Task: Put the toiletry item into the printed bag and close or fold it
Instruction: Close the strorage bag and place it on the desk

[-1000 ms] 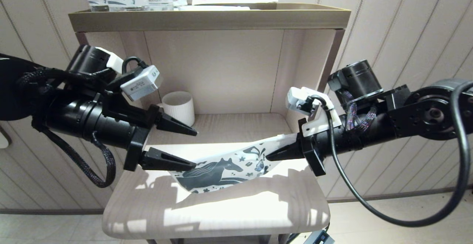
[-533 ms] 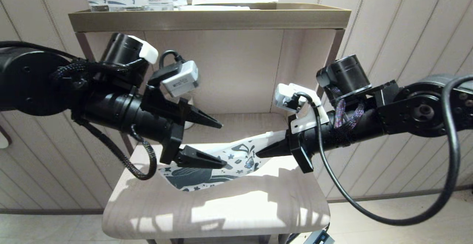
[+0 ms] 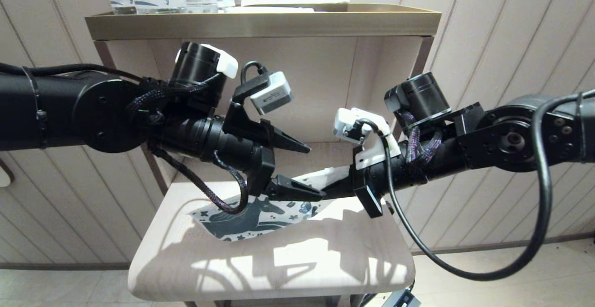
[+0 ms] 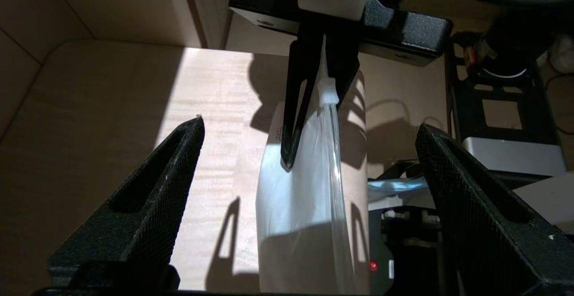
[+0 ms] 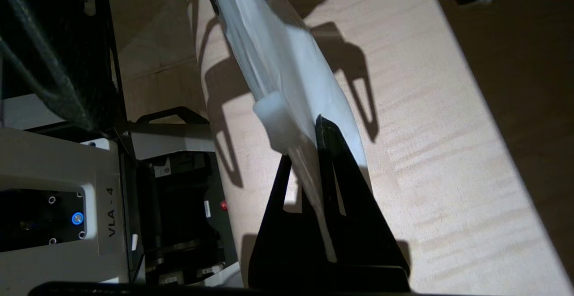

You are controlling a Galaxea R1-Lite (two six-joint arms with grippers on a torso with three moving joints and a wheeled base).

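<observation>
Nearest, the printed bag (image 3: 246,216) sags onto the front of the shelf (image 3: 279,270), its far end pinched shut in the right hand (image 3: 325,190) by the white slider. The left hand (image 3: 304,172) hangs wide open around that same end, holding nothing. Can't see the toiletry item anywhere. Risk: the two hands are nearly touching, so a clash or yanked bag seems likely. Side walls crowd both arms; free room is frontward.

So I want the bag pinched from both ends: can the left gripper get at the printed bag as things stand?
Probably yes. The left gripper is open beside the printed bag, with nothing between, while the right gripper is shut on the same end of the bag.
</observation>
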